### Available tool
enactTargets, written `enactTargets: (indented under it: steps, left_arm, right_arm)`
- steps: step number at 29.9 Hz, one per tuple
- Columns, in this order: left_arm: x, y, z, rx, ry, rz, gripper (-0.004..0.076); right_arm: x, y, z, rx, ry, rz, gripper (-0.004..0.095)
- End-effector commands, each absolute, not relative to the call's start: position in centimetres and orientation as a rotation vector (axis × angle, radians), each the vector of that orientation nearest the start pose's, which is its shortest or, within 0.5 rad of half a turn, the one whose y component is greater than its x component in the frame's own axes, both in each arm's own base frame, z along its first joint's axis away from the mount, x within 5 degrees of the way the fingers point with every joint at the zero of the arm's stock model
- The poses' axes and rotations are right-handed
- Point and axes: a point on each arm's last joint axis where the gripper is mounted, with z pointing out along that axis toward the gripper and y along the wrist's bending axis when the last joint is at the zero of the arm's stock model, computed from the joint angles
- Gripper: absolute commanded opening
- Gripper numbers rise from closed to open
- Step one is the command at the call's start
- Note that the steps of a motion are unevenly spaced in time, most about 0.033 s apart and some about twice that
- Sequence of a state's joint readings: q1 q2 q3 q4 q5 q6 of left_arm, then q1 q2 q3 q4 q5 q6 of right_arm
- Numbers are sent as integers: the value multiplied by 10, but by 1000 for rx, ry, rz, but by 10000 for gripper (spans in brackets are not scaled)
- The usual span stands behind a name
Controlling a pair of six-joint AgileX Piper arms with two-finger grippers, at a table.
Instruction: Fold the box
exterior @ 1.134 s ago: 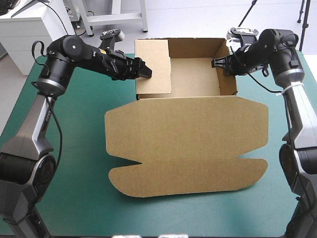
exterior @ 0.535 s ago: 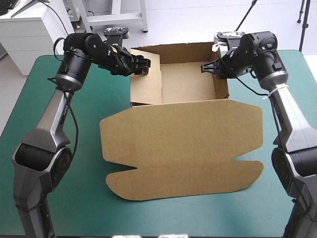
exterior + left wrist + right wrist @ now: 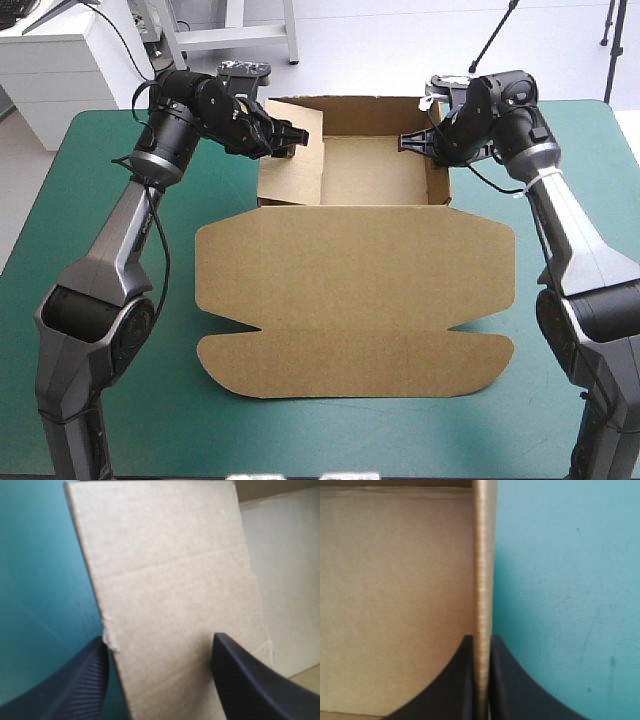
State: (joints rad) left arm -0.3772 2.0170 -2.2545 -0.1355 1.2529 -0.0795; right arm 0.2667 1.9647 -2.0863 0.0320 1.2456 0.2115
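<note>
Box (image 3: 375,165): held up over the table (image 3: 90,400), toward its far edge; tray walls raised, lid (image 3: 350,290) flat toward the near edge.
Left gripper (image 3: 160,639): released, fingers wide apart, the left flap (image 3: 165,580) standing between them, leaning inward over the tray.
Right gripper (image 3: 481,639): clenched on the right wall (image 3: 484,555), one finger on each face.
</note>
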Motion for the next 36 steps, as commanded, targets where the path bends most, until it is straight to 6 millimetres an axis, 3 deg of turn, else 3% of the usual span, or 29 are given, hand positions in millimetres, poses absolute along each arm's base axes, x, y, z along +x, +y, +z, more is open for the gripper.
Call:
enactTargets:
  steps: [1,7,9,16,26,36]
  left_arm:
    - [390,-167,409,374,2488,-335,424]
    - [399,-169,394,372,2520,-303,419]
    - [402,-170,387,364,2539,-302,384]
    - [409,-173,375,357,2570,-295,-8]
    - [419,-176,355,350,2615,-274,-9]
    - [433,-181,322,353,2685,-253,-9]
  right_arm:
    - [404,116,395,-59,2517,268,-9]
    - [407,117,395,-61,2501,272,-10]
    - [408,116,395,-59,2493,262,-8]
    - [410,116,389,-74,2517,233,-8]
    - [423,121,358,-108,2623,211,-8]
    - [439,128,322,-136,2703,212,-8]
